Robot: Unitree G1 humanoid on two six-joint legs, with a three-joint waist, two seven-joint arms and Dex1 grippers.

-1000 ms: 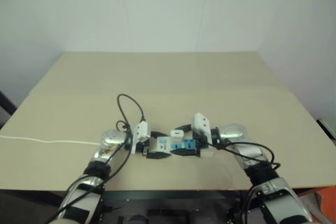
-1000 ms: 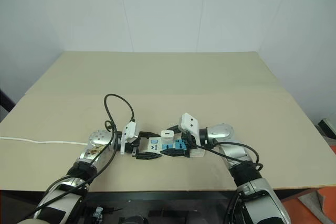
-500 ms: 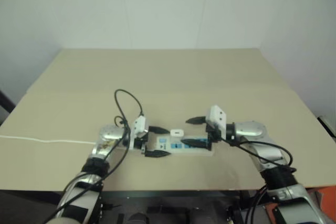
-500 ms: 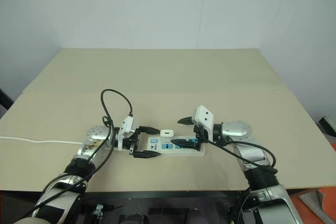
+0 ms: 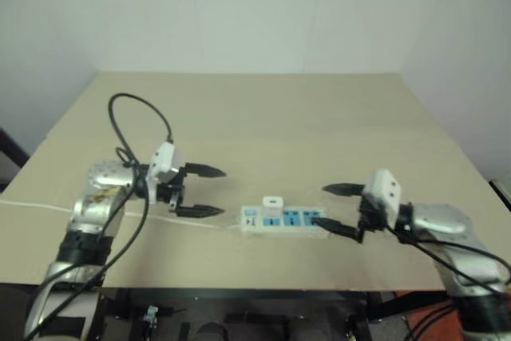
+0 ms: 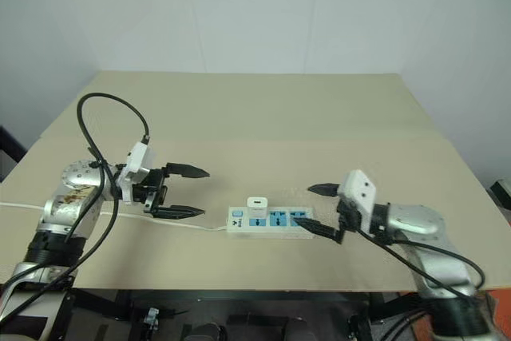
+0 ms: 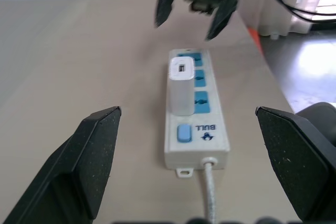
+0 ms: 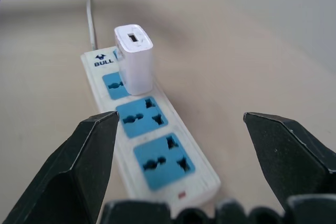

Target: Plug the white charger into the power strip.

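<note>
The power strip (image 5: 284,220) lies flat near the table's front edge, its thin white cord (image 6: 204,226) running off to the left. The white charger (image 5: 273,203) stands upright in the blue socket nearest the switch end, also shown in the wrist views (image 7: 181,87) (image 8: 135,59). My left gripper (image 5: 214,192) hovers open to the left of the strip, clear of it, pointing toward it. My right gripper (image 5: 322,205) is open just off the strip's right end, holding nothing. Two blue sockets (image 8: 142,117) are free.
The beige table (image 5: 263,117) stretches wide behind the strip up to the white wall. The strip sits close to the table's front edge (image 5: 263,287). The cord continues to the table's left edge.
The left gripper opened, released the strip's switch end and pulled away left and up. The right gripper drew back to the right. The charger stays standing in the strip.
</note>
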